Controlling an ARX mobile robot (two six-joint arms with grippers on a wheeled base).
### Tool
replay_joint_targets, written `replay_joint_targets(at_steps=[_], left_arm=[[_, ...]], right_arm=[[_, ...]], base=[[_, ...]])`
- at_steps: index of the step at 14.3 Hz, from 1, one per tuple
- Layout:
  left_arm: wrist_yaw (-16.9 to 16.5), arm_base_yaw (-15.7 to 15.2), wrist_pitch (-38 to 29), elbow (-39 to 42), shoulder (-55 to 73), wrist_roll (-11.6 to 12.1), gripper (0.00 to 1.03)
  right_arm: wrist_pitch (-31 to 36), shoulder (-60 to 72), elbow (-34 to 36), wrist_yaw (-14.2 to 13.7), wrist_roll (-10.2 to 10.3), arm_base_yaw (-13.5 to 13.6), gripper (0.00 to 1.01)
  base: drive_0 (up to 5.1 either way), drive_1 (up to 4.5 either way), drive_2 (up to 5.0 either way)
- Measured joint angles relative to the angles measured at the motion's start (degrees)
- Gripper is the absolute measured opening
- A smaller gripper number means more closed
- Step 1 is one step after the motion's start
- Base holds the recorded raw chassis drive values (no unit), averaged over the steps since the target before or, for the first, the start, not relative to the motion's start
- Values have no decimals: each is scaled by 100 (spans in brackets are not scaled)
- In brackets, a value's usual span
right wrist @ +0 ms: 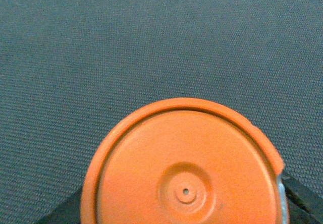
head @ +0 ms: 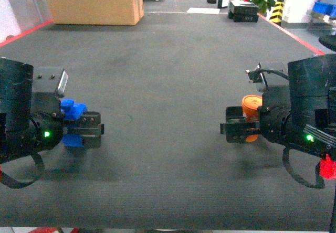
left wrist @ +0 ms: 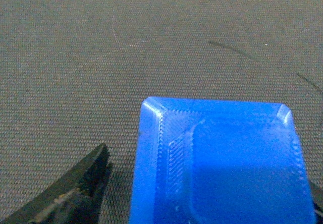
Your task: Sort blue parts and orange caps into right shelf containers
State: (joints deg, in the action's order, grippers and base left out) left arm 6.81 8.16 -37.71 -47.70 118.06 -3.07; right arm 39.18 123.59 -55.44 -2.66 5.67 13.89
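Now, left to right across the head view:

Left gripper [head: 89,129]: at the lower left of the frame we have a small, boxy, bright-blue plastic block [head: 72,109] between the black jaws, which are still closing on it. Our left wrist view shows the block [left wrist: 217,163] filling the lower centre, with one dark finger [left wrist: 75,193] beside its left edge and dark carpet [left wrist: 101,47] behind it.

Why so: we judge the block is still down on the carpet and must be gripped before it is lifted.

Middle: dark grey ribbed carpet [head: 168,86] lies between our two arms, which are well apart.

Right gripper [head: 236,130]: at the lower right we are about to grip a small orange cylindrical cap [head: 252,112], jaws still closing around it. Our right wrist view looks onto its round end face [right wrist: 186,168], with a small dimple at the centre.

Why so: one part per arm lets us deliver both kinds in one trip, we judge.

Background: a large tan cardboard box [head: 94,2] sits at the upper left.

Shelf containers: visible far off at the upper right of the head view, so we judge the sorting itself is not yet done and we must first reach the shelf.
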Motion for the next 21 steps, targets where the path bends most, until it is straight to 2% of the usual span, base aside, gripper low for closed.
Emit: replay_joint_targets(at_steps=[3,4,5,7,9,11,13,15,18,20,21], left_arm=[[-28,33,31,-20,0,-37,56],[-33,31,28,-20,0,-59,48],[-37,31,-2,-20,0,-74,45],[-17,17,-225,33,-9,-101,44],[68,-2,-859,409,-275,-223,44],[260,-7,-1460,896,-1010,-317,44],[468,-11,-1969,1349,-1871,-304,44],[651,72,-2306,1954,-2754,-157,44],[933,315,-2717,2798,-4360,74,44],[1325,651,-2621,3211,-5265,372,44],[1478,820,-2616,3355,-5569,522,44]], right_arm=[[46,7,-2,-81,-79,4,49],[72,7,-2,-83,-83,4,46],[94,7,-2,-90,-83,4,45],[293,2,37,-101,-81,4,45],[789,-221,374,-205,-48,0,45],[1364,-824,798,-341,-13,0,45],[1821,-1569,1213,-472,-52,0,45],[2155,-2367,1893,-656,-269,35,45],[2546,-3825,2927,-1207,-660,275,45],[2579,-4669,3504,-1541,-728,396,45],[2396,-4979,3718,-1606,-730,435,45]], base=[[0,0,0],[0,0,0],[0,0,0],[0,0,0],[0,0,0],[0,0,0],[0,0,0],[0,0,0],[0,0,0],[0,0,0],[0,0,0]])
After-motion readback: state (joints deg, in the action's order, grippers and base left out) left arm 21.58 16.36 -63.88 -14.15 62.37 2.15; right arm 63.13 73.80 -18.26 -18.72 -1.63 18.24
